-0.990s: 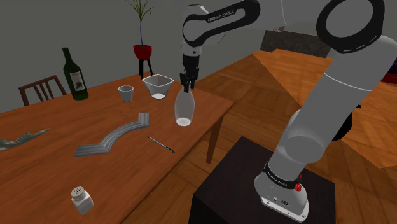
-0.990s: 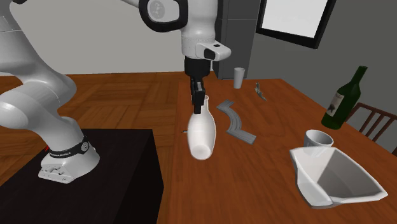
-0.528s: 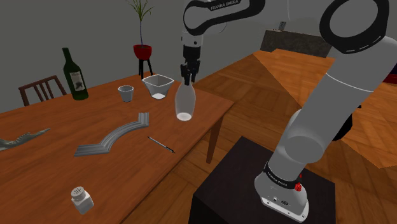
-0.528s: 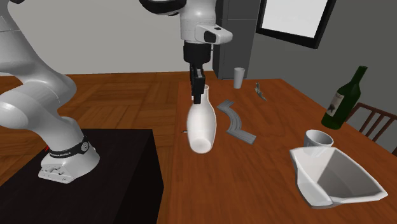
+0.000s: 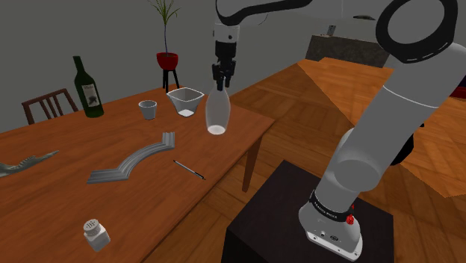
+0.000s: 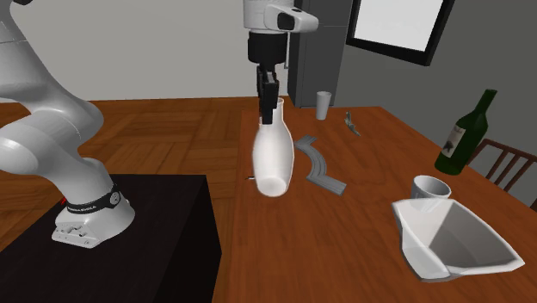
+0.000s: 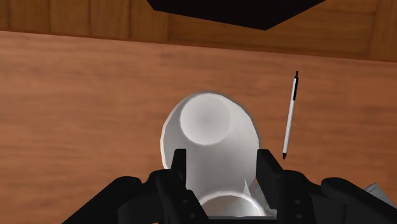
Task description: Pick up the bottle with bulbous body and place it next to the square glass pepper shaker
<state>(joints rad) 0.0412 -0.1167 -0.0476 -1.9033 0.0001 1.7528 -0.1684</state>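
The gripper (image 5: 219, 81) pinches the neck of the white bottle (image 5: 216, 116), which hangs base-down above the table (image 5: 60, 187), near its edge by the stand. The fingers hide most of the neck. The shaker (image 5: 95, 234) stands well apart, bare wood around it. A pen (image 5: 189, 169) lies between them.

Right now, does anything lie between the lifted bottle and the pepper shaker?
A pen and a curved grey strip lie flat on the table roughly between bottle and shaker; the pincer holds the bottle above them.
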